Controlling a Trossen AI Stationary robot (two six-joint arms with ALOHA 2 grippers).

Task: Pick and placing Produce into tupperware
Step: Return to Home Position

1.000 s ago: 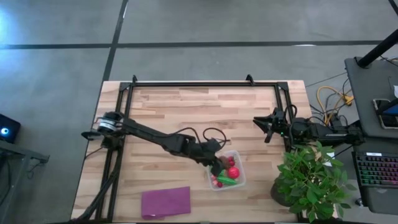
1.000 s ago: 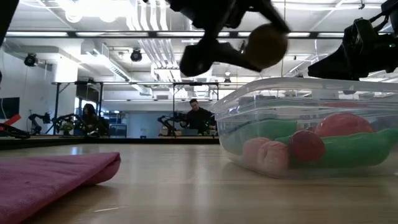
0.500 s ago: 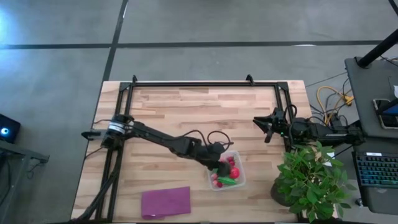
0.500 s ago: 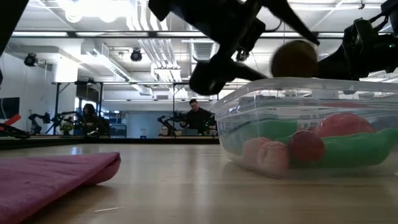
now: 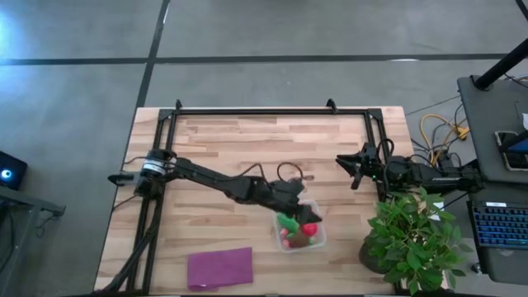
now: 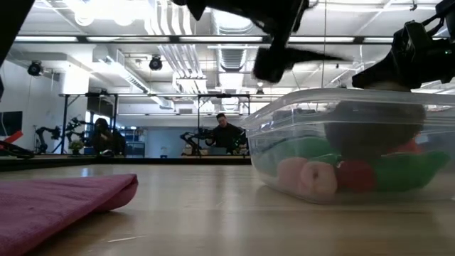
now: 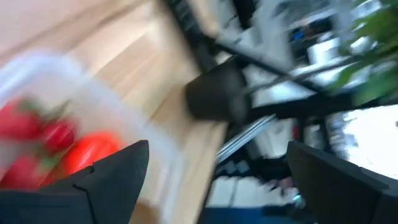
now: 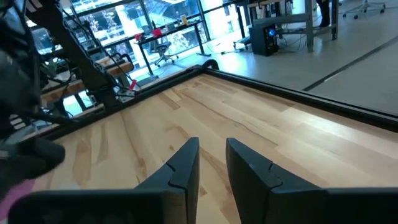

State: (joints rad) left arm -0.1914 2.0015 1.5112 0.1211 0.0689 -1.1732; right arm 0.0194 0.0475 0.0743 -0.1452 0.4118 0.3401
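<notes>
The clear tupperware point(image 5: 320, 238) point(image 6: 284, 135) stands right of the table's middle, toward the near edge. It holds green pieces point(image 5: 289, 223), a red ball point(image 5: 309, 230), pink berries point(image 6: 309, 176) and a brown ball point(image 6: 380, 128) that lies on top of the rest. My left gripper point(image 5: 304, 208) point(image 6: 298, 60) point(image 7: 217, 186) hovers over the tupperware's far right part, open, with nothing between its fingers. My right gripper point(image 5: 355, 169) point(image 8: 211, 162) waits slightly open at the table's right side, above the wood.
A flat purple sheet point(image 5: 220, 266) point(image 6: 64, 195) lies near the front edge, left of the tupperware. A leafy potted plant point(image 5: 412, 239) stands at the near right corner. A black frame point(image 5: 272, 111) runs along the far edge. People sit in the room beyond.
My left gripper, carrying the brown ball, has moved toward the table's right until it is over the tupperware, rolling as it went. It has opened wide and let the ball go. The ball has dropped into the tupperware onto the other produce.
</notes>
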